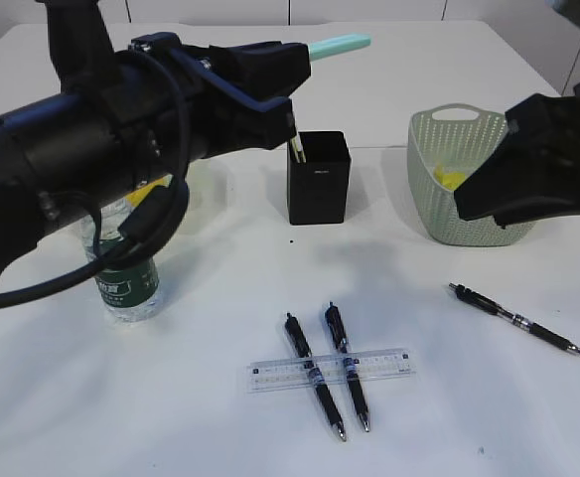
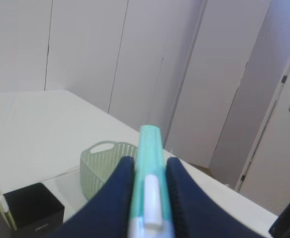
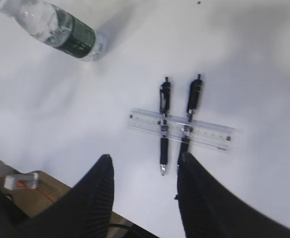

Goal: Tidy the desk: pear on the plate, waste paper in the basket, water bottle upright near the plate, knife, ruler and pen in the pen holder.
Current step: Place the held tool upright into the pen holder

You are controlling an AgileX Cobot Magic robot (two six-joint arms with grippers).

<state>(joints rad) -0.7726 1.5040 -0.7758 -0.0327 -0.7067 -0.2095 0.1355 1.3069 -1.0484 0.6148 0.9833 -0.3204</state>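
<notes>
My left gripper [image 1: 288, 62] is shut on a mint-green knife [image 1: 342, 44], held level above and in front of the black pen holder [image 1: 318, 184]. In the left wrist view the knife [image 2: 150, 144] sits between the jaws [image 2: 149, 166], with the pen holder [image 2: 28, 210] below at the left. My right gripper [image 3: 145, 161] is open and empty, high and to the right of two black pens [image 3: 164, 124] lying across a clear ruler [image 3: 209, 134]. A third pen [image 1: 516, 320] lies to the right. The water bottle [image 1: 126, 283] stands upright. Yellow paper [image 1: 451, 179] lies in the green basket [image 1: 439, 214]. Pear and plate are mostly hidden behind the left arm.
A pale stick-like item [image 1: 297, 149] stands in the pen holder's left corner. The right arm [image 1: 543, 164] hangs over the basket's right side. The table's near edge shows in the right wrist view [image 3: 45, 171], with a wooden surface beyond it.
</notes>
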